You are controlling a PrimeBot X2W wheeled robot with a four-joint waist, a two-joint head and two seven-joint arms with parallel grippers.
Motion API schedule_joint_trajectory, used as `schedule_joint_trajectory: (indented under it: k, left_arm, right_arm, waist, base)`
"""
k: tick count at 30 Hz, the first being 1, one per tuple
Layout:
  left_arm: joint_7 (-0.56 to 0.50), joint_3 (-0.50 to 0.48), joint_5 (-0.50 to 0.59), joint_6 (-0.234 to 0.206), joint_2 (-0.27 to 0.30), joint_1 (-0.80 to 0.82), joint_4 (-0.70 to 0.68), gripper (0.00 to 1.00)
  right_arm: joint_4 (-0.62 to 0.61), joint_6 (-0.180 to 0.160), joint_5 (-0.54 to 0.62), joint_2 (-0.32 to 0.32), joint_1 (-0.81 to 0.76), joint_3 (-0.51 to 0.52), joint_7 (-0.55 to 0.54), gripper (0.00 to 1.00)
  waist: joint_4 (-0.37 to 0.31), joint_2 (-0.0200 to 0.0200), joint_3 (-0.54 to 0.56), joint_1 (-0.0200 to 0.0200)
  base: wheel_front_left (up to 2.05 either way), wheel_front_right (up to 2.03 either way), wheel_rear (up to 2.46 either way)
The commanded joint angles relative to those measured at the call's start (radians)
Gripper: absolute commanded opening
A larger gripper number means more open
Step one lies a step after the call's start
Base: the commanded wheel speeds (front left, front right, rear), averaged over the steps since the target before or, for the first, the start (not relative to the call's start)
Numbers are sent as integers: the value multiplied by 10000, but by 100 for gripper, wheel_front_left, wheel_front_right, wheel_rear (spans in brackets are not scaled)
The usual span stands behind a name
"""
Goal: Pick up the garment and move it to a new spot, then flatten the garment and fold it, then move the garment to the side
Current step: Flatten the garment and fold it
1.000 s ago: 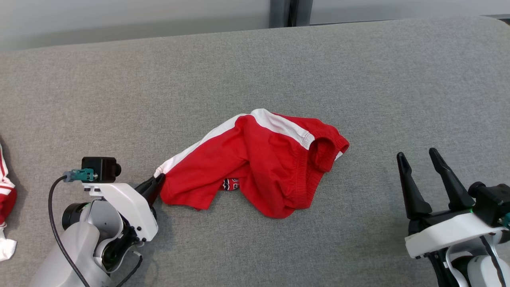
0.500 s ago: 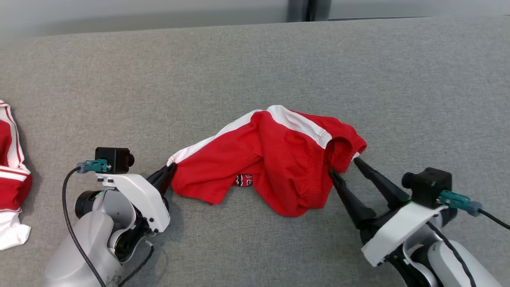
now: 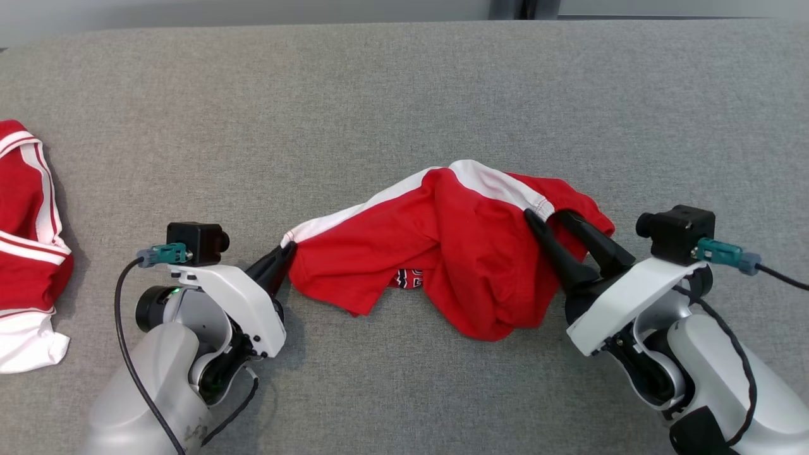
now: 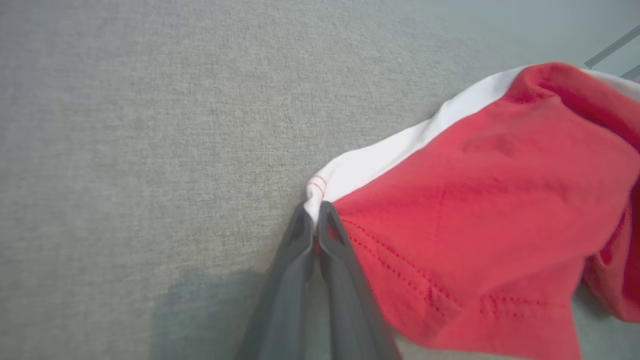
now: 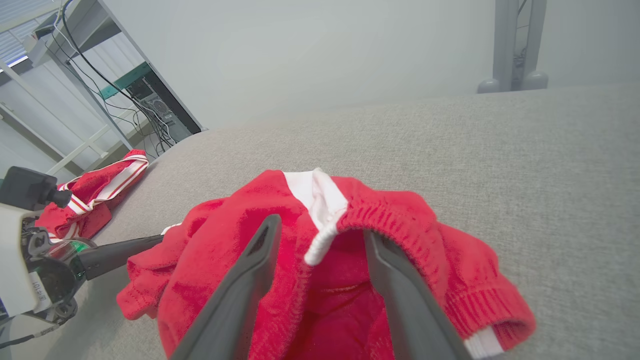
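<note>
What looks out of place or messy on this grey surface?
The red garment lies crumpled, folded over itself, waistband bunched open, a printed patch peeking from underneath. The left hand pinches its white-striped corner; the right hand straddles the waistband, open. A second red-and-white garment sits heaped at the left edge.

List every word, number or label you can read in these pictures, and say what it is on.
Nothing can be read for certain.
Print on the red shorts: partly tucked under, too small to read.
Sticker on the left gripper: too blurred to read.
</note>
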State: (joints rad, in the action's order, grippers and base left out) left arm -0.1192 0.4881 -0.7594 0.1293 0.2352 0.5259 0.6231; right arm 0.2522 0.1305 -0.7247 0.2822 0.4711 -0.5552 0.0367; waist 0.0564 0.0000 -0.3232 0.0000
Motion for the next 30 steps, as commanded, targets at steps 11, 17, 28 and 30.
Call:
schedule_joint_trajectory:
  k: [11, 17, 28, 30]
  left_arm:
    - [2025, -640, 439, -449, 417, 513, -1012, 0]
    - [2531, -1060, 856, -1180, 1021, 490, -3403, 0]
    - [1950, -2138, 1677, -3159, 2236, -187, -9228, 0]
    - [1781, -2229, 1796, -3326, 2395, -181, -9774, 0]
  right_arm:
    - [-992, 4, -1599, 853, 482, 67, 900, 0]
    - [-2626, 4, -2842, 1731, 713, 533, 705, 0]
    - [-5123, 4, -4809, 2894, 879, 1726, -198, 0]
    - [-5326, 4, -4980, 2992, 822, 1869, -296, 0]
  waist:
    - [-68, 0, 135, 0]
    - [-265, 0, 550, 0]
    - [-528, 0, 1193, 0]
    - [-543, 0, 1225, 0]
  base:
    - [0, 0, 0]
    - [0, 0, 0]
    - [0, 0, 0]
    - [0, 0, 0]
